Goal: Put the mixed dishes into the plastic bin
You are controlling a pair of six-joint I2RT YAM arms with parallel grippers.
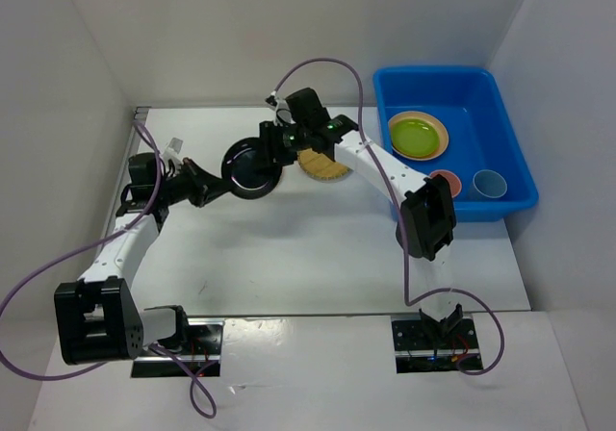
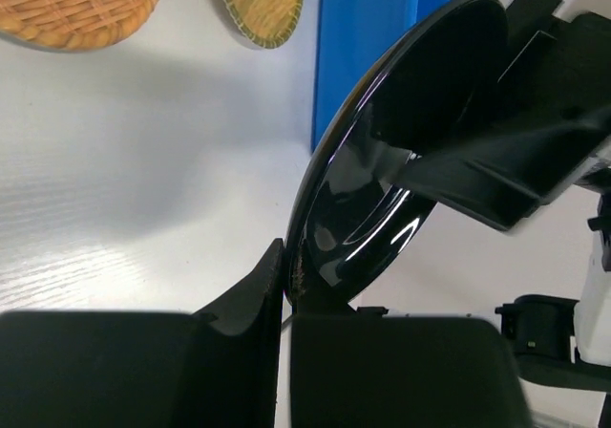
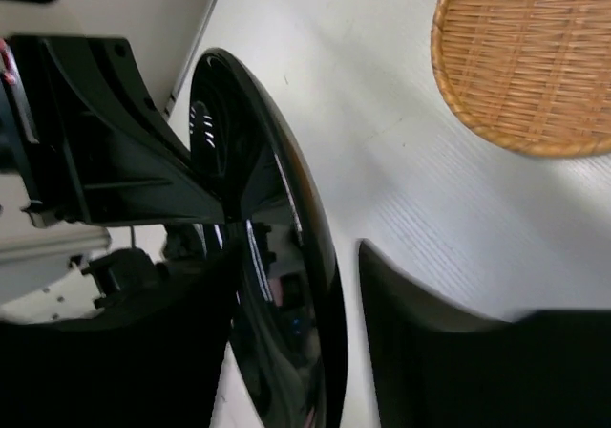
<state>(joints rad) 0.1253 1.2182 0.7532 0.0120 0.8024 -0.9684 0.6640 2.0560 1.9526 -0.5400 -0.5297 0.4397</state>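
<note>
The white table [image 1: 318, 248] fills the middle of the overhead view. At its upper right stands the plastic bin [image 1: 481, 104]; the left wrist camera catches only a strip of its blue wall at the top centre.

The right arm [image 1: 385, 166] crosses the centre of the overhead view and hides much of what lies under it. The left arm [image 1: 125, 243] runs up the left side.

The black plate [image 1: 252, 166] is held in the air between the two grippers, left of centre and outside the bin. The left gripper [image 2: 286, 266] is clamped on its lower rim, which sits in the narrow slot between the fingers. The right gripper [image 3: 296, 285] straddles the plate but is not clenched: a strip of table shows between the rim and one finger [image 3: 420, 352]. The other finger is lost in the dark mass at lower left.

A woven plate [image 1: 325, 168] lies on the table, half covered by the right arm. The left wrist view shows two woven plates, one [image 2: 76, 3] orange, one [image 2: 263, 3] greener, both cut off by the top edge.

In the bin, the lime green plate [image 1: 416, 135] lies on something with a paler rim, too little of it showing to tell what. The pink cup [image 1: 445, 183] is partly hidden by the arm, and the blue cup [image 1: 489, 184] is just beside it.
</note>
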